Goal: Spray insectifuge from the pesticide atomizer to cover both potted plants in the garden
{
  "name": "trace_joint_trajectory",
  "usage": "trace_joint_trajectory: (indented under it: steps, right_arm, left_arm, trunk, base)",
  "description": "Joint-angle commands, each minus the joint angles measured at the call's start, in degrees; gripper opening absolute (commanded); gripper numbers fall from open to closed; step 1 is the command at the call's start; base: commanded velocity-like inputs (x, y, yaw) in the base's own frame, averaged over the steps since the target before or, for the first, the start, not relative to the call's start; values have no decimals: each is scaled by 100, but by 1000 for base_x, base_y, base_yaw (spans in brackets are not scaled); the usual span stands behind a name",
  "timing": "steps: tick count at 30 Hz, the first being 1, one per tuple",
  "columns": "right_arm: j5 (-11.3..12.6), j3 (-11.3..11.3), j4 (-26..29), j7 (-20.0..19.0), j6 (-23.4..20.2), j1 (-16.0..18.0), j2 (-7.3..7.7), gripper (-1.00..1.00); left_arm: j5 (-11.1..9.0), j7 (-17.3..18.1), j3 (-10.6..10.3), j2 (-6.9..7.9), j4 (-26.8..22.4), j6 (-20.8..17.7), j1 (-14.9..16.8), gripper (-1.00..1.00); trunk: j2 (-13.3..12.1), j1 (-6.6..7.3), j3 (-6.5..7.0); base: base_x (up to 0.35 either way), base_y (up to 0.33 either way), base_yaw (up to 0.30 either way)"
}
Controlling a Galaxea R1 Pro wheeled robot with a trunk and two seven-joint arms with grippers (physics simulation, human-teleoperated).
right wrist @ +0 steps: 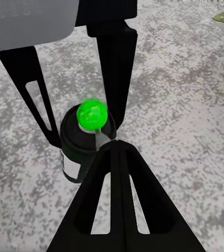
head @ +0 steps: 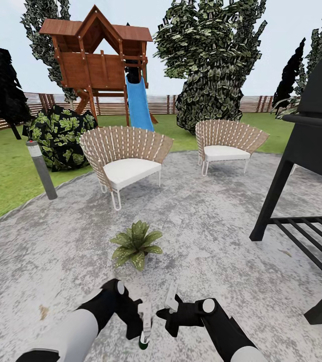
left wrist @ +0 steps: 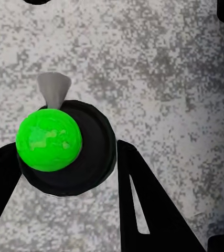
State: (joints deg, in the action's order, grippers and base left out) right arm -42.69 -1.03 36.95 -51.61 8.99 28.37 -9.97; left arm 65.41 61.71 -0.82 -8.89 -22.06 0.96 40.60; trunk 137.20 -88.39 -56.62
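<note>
Your left gripper (head: 142, 322) has its fingers (left wrist: 143, 205) closed on the pesticide atomizer (head: 144, 327), which hangs low over the grey patio (head: 216, 241), its dark body between both fingers. It looks light, rigid and probably slick, so grip the body's middle. Your right gripper (head: 167, 306) sits just beside it, 1 finger (right wrist: 117, 199) in front; I cannot tell its state. 1 potted plant (head: 137, 245) stands just ahead.
</note>
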Motion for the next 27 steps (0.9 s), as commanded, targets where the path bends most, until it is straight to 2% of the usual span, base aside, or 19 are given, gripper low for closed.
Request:
trace_joint_trajectory:
  steps: [1, 11, 17, 27]
  right_arm:
    - [-62, -11, 6, -7, 46, 2, -3, -100]
    - [-64, -11, 6, -7, 49, 2, -3, -100]
    - [-64, -11, 6, -6, 44, 2, -3, -100]
    - [-64, -11, 6, -3, 44, 2, -3, -100]
  left_arm:
    - [19, -4, -6, -20, -9, 9, 1, -100]
    - [-4, -76, 2, -42, -9, 30, 4, -100]
    - [-303, -64, 3, -42, -1, 144, 0, -100]
    - [-327, -63, 3, -42, 0, 238, 3, -100]
  trunk:
    - [2, 1, -6]
    - [2, 1, -6]
    - [2, 1, -6]
    - [2, 1, -6]
  base:
    - [0, 0, 0]
    - [0, 0, 0]
    - [0, 0, 0]
    - [0, 0, 0]
